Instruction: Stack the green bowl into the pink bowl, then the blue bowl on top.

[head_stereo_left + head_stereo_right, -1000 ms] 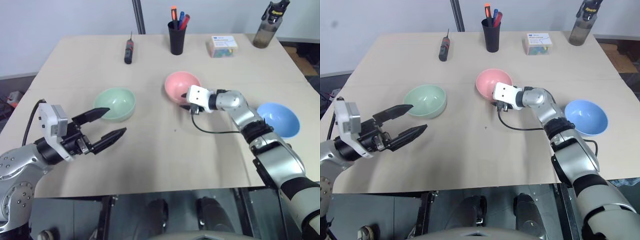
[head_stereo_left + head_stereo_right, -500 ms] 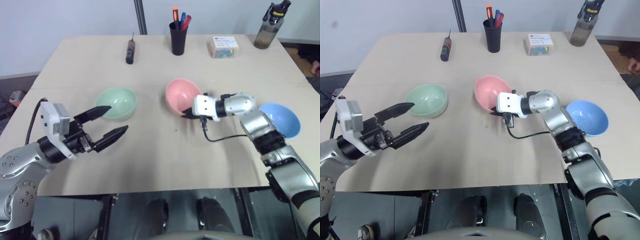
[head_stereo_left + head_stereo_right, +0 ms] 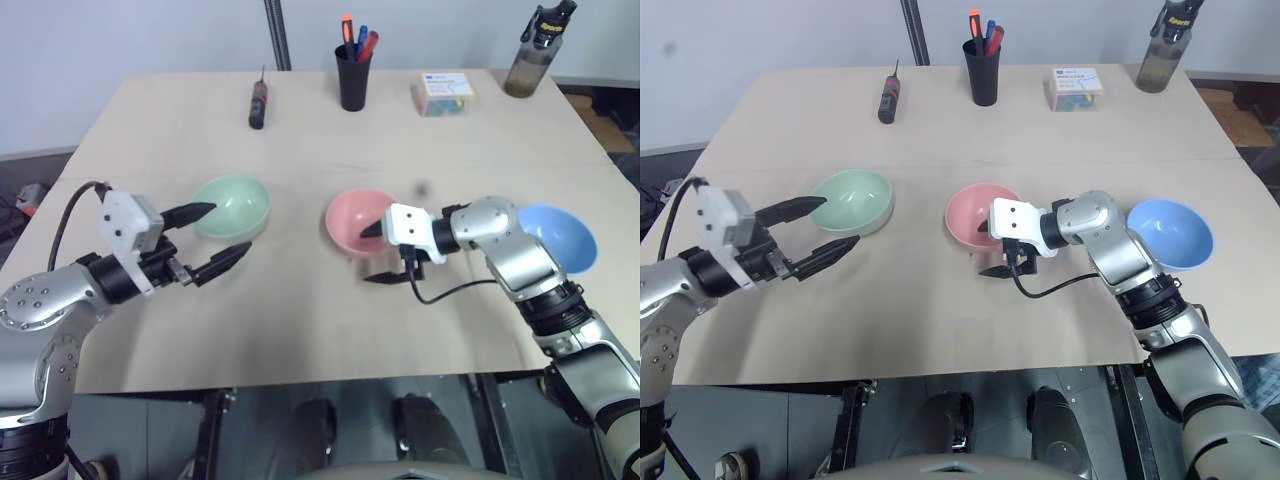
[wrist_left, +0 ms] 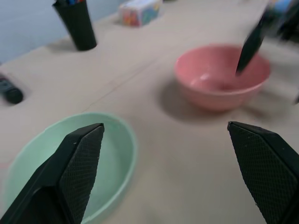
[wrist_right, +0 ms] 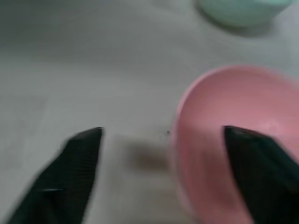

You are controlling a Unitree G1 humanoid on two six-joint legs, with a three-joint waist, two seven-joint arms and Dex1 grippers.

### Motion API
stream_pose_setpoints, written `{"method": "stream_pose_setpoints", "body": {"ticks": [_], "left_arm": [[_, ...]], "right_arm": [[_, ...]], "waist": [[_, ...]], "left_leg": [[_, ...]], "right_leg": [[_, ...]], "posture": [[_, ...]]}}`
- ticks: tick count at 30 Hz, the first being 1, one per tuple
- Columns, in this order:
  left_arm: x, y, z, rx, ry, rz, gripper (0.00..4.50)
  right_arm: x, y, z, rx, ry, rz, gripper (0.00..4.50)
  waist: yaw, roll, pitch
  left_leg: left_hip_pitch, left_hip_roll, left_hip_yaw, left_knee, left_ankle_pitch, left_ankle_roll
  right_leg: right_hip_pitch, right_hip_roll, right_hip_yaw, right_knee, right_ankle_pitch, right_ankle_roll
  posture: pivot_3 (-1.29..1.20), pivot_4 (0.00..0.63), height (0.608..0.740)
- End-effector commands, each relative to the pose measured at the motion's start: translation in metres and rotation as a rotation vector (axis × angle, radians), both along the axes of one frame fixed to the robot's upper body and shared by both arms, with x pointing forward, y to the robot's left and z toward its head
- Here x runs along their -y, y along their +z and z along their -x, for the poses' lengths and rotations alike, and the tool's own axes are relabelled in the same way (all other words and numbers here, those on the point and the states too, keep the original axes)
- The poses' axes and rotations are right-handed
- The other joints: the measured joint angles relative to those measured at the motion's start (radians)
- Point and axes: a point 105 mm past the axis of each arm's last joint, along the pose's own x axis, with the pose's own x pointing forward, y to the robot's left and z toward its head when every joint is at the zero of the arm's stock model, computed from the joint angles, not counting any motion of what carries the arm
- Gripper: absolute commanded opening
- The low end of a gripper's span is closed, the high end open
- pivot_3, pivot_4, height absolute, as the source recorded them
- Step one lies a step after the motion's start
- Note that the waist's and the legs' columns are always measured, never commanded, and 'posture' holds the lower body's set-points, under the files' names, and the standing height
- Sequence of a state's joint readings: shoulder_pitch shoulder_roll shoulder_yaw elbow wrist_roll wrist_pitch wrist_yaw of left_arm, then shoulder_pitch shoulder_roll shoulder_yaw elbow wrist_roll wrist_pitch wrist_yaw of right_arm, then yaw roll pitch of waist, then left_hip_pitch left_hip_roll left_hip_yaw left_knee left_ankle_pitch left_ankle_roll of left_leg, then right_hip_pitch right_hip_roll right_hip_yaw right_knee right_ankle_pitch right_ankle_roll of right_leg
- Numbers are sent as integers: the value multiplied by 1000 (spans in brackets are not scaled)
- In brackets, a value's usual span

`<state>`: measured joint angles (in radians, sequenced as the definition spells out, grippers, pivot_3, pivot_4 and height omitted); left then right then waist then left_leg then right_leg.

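Three small round bowls, smooth plain plastic look, same size, all upright and empty on the tan tabletop, in a rough row, none stacked.

Pale mint-green bowl [image 3: 232,207]: on the left of the row, sitting flat, well apart from the others.

Salmon-pink bowl [image 3: 356,220]: in the middle, sitting flat on the table, opening up.

Light sky-blue bowl [image 3: 556,238]: on the right, toward the table's right edge, partly hidden on its near-left side.
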<state>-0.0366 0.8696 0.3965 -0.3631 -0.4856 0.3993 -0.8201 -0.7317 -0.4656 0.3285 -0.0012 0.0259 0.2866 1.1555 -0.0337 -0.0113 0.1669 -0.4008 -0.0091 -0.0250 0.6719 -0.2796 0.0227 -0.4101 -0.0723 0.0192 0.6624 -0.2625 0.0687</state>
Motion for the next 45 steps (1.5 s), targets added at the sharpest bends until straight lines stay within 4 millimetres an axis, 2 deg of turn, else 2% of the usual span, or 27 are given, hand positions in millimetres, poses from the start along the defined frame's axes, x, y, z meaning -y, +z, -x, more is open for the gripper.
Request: {"method": "stream_pose_setpoints", "body": {"ticks": [1, 3, 7, 11, 12, 13, 17, 19, 24, 27, 30, 33, 35, 38, 45], "left_arm": [[-15, -1, -13, -17, 171, -244, 4500], [-20, -7, -19, -78, 196, -389, 4500], [-12, -12, -36, -82, 170, -544, 4500], [-2, -26, -54, -83, 110, -622, 3372], [0, -26, -58, -79, 100, -626, 2762], [3, -26, -61, -76, 87, -635, 2715], [7, -26, -72, -64, 56, -647, 771], [9, -27, -75, -64, 43, -649, 134], [25, -19, -76, -45, -37, -590, 134], [66, 9, -59, 15, -262, -479, 134], [88, 24, -47, 48, -414, -465, 134], [111, 32, -38, 70, -570, -469, 134], [126, 32, -39, 75, -663, -478, 134], [140, 30, -48, 83, -749, -499, 134], [157, 14, -66, 70, -873, -575, 134]], "right_arm": [[8, 47, 10, 96, -41, -204, 4475], [13, 56, 19, 100, -56, -250, 4475], [21, 61, 34, 101, -115, -312, 4475], [25, 60, 32, 114, -183, -335, 4500], [26, 61, 32, 118, -197, -342, 4500], [27, 61, 32, 118, -206, -346, 4500], [33, 58, 34, 120, -237, -343, 4500], [36, 57, 34, 122, -254, -342, 4500], [45, 54, 35, 128, -297, -343, 4500], [63, 47, 38, 128, -370, -332, 4500], [80, 39, 44, 117, -432, -325, 4500], [99, 29, 57, 94, -499, -325, 4500], [113, 22, 68, 80, -566, -337, 4500], [124, 21, 83, 81, -625, -357, 4500], [126, 26, 97, 109, -674, -417, 4500]], "waist": [[2, 0, 0], [4, 0, 0], [18, 0, 0], [17, 0, 0], [17, 0, 0], [18, 0, 0], [19, -1, 0], [19, -1, 0], [19, -1, 0], [24, -1, 0], [24, -1, 0], [27, -1, 0], [36, -2, 0], [39, -1, 0], [16, -1, 0]], "left_leg": [[0, 0, 0, 0, 0, 0], [0, 0, 0, 0, 0, 0], [0, -1, 0, 0, 0, 0], [0, -4, 1, 0, 0, 0], [0, -4, 1, 0, 0, 0], [0, -4, 1, 0, 0, 0], [-1, -4, 1, 1, 0, 1], [-2, -4, 1, 1, 0, 1], [-2, -4, 0, 1, 0, 1], [-4, -4, -1, 3, 0, 1], [-15, -3, -7, 13, -1, 2], [-14, -5, -6, 14, -1, 3], [-13, -5, -9, 15, -1, 3], [-13, -6, -8, 16, -1, 3], [-10, -5, -6, 17, -1, 3]], "right_leg": [[0, 0, 0, 0, 0, 0], [0, 0, 0, 0, 0, 0], [0, 0, 0, 0, 0, 0], [0, 2, 0, 1, 0, 0], [0, 2, 0, 1, 0, 0], [0, 2, 1, 1, 0, 0], [-1, 2, 0, 1, 0, 0], [-1, 1, 0, 0, 0, 0], [-1, 2, -1, 1, 0, 0], [-1, 1, -2, 0, 0, 0], [-5, 1, -7, 1, 0, 1], [-4, 1, -7, 2, 0, 1], [-2, 1, -10, 1, 0, 1], [-1, 1, -9, 2, 0, 1], [-1, 2, -6, 6, 0, 1]], "posture": [[0, 150, 740], [0, 150, 740], [0, 150, 740], [0, 150, 740], [0, 150, 740], [0, 150, 740], [0, 150, 740], [0, 150, 740], [0, 150, 740], [0, 150, 740], [0, 150, 740], [0, 150, 740], [0, 150, 740], [0, 150, 740], [0, 150, 740]]}}
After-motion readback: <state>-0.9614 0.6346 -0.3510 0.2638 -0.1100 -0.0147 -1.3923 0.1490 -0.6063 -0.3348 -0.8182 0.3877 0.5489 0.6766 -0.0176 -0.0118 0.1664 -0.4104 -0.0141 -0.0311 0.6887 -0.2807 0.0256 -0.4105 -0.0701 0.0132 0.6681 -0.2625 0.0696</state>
